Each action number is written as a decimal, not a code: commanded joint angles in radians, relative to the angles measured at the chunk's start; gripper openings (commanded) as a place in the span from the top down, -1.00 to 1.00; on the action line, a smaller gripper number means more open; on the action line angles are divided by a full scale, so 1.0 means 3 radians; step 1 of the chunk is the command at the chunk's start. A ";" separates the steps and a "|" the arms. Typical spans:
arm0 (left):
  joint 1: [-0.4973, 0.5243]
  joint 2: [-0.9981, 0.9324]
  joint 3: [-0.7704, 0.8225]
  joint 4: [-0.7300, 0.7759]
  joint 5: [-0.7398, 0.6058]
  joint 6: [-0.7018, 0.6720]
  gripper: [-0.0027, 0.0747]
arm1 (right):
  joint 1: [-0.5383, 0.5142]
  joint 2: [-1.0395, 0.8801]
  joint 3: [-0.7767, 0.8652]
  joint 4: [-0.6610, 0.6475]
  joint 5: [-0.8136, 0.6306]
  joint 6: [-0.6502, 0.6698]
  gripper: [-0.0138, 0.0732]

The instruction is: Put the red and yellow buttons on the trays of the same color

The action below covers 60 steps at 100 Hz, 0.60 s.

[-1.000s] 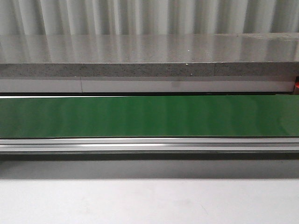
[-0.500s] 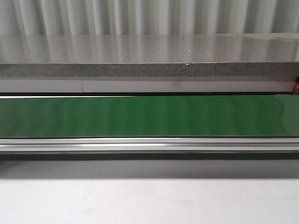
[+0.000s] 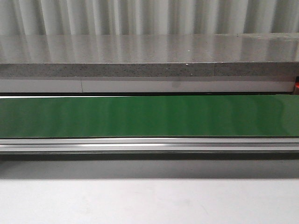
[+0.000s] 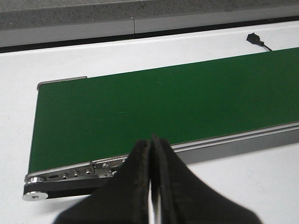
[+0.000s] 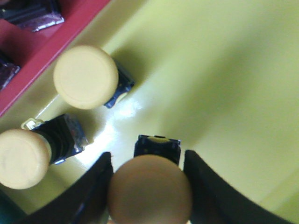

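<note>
While hanging low over the glossy yellow plastic tray (image 5: 224, 70), flanks with the right gripper (image 5: 147, 156) a mushroom-headed yellow push button (image 5: 149, 191): black fingers (image 5: 100, 186) part-way open, one at each side of the round cap, close against its edges. Cannot tell whether the pads press on it or stand just clear, since the cap hides the contact. Black square base of that button visible past the cap, upright. Two more pale yellow-capped buttons with black bases in the same tray, one (image 5: 85, 77) near the tray's wall, the other (image 5: 23, 158) just beside it, both apart from the flanked one. Beyond that wall, a strip of red plastic tray (image 5: 70, 23) touching the yellow one, with dark shiny parts (image 5: 32, 11) on it, too cropped to identify. Over at the left gripper (image 4: 150, 141), black fingers pressed together with only a hairline slit between them, nothing held. Just below them, the near end of a long green conveyor belt (image 4: 163, 102) with its aluminium side rail (image 4: 233, 137), set on a white table (image 4: 243, 186); a small black connector on a cable (image 4: 254, 38) lying on the table past the belt. In the front view, only the green belt (image 3: 149, 116), its rail (image 3: 149, 144), the white table (image 3: 149, 200), a grey speckled stone ledge (image 3: 149, 70) and a pale corrugated backdrop behind, and a bit of something red at the right edge.
</note>
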 commanded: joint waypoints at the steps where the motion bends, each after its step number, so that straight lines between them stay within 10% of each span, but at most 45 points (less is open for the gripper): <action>1: -0.0027 0.0005 -0.0089 -0.0038 -0.0249 0.0007 0.98 | -0.0014 -0.0098 0.0053 0.0002 -0.0271 0.0006 0.41; 60: -0.0027 0.0005 -0.0089 -0.0038 -0.0249 0.0007 0.98 | -0.0014 0.0058 0.0412 0.0009 -0.0883 0.0070 0.40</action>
